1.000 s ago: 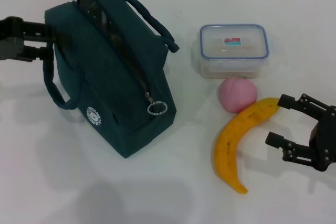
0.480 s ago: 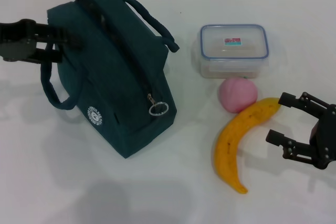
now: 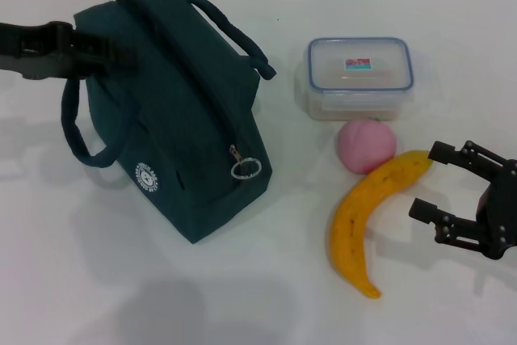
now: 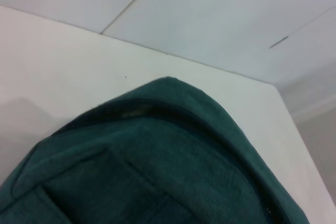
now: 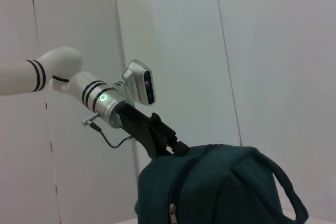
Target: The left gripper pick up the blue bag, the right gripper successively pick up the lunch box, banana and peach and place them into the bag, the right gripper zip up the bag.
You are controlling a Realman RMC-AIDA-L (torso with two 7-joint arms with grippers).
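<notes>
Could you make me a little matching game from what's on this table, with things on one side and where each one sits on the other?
Things:
1. lunch box
2. peach
3. banana
4. bag

Places:
A. nearest the right gripper
B. between the lunch box and the banana
C. at the left gripper
D. farthest back, beside the bag

Pairs: 1-D, 2-B, 3-A, 4-C

Bag (image 3: 178,127) standing on the left part of the table (image 3: 242,296), with the left gripper (image 3: 109,54) against its upper left end, by the top. Lunch box (image 3: 359,77) to the right of the bag and farther back, peach (image 3: 366,146) just in front of it, banana (image 3: 371,220) nearer still, its far tip beside the peach. Right gripper (image 3: 436,187) low at the right edge, just right of the banana's far tip.
</notes>
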